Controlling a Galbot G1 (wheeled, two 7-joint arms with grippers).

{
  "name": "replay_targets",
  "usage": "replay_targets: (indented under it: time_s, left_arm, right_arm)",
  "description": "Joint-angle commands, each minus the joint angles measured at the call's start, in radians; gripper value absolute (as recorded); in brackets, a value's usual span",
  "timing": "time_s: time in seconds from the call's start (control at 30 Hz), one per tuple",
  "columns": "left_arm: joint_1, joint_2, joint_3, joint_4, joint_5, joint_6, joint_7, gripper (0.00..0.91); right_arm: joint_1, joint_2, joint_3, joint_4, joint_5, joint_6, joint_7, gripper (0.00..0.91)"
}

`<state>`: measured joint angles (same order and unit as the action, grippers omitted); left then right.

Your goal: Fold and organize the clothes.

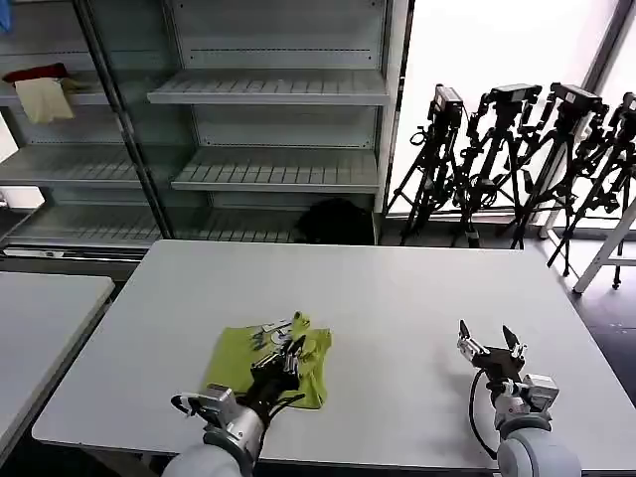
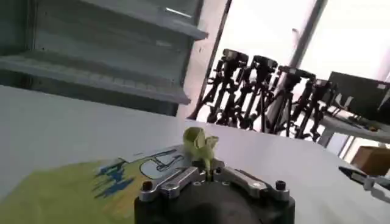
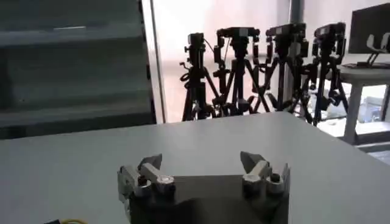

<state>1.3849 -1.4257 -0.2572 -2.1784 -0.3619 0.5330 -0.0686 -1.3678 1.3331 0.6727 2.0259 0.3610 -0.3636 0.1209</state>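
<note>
A lime yellow-green T-shirt (image 1: 238,356) lies partly folded on the white table (image 1: 378,298) near its front left. My left gripper (image 1: 295,348) is shut on a pinched-up bunch of the shirt's fabric (image 2: 201,143), held just above the rest of the shirt (image 2: 67,195), whose white and blue print (image 2: 159,163) faces up. My right gripper (image 1: 490,345) hovers open over bare table at the front right, well apart from the shirt. Its two fingertips (image 3: 250,161) stand wide apart with nothing between them.
Grey shelving (image 1: 268,129) stands behind the table, with a red cloth and a cream cloth (image 1: 42,91) on its upper left shelf. Several black tripods (image 1: 517,149) stand at the back right. A second white table (image 1: 40,328) sits to the left.
</note>
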Motion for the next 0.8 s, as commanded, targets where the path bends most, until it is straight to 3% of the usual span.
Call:
replay_targets:
  time_s: [0.03,0.4,0.57,0.67,0.8]
  left_arm:
    - [-0.023,-0.050,0.062,0.115,0.051,0.011,-0.033,0.907]
    - [-0.025,-0.116,0.115,0.145,0.072,0.006,-0.064,0.907]
    - [-0.008,-0.102,0.086,0.065,0.046,-0.025,-0.061,0.907]
    - [0.002,-0.043,-0.035,0.003,0.047,-0.052,-0.035,0.907]
    - [0.032,0.084,-0.389,-0.012,0.018,-0.092,0.144,0.907]
  right_arm:
    - [0.004,-0.001,0.001,0.037,0.004,-0.007,-0.010,0.907]
    - [0.025,-0.001,-0.015,0.052,-0.015,-0.023,-0.015,0.907]
    - [0.022,-0.002,-0.019,0.044,-0.022,-0.021,-0.015,0.907]
    - [0.017,-0.006,-0.018,0.045,-0.021,-0.020,-0.018,0.907]
    - [0.018,-0.011,-0.016,0.052,-0.020,-0.022,-0.020,0.907]
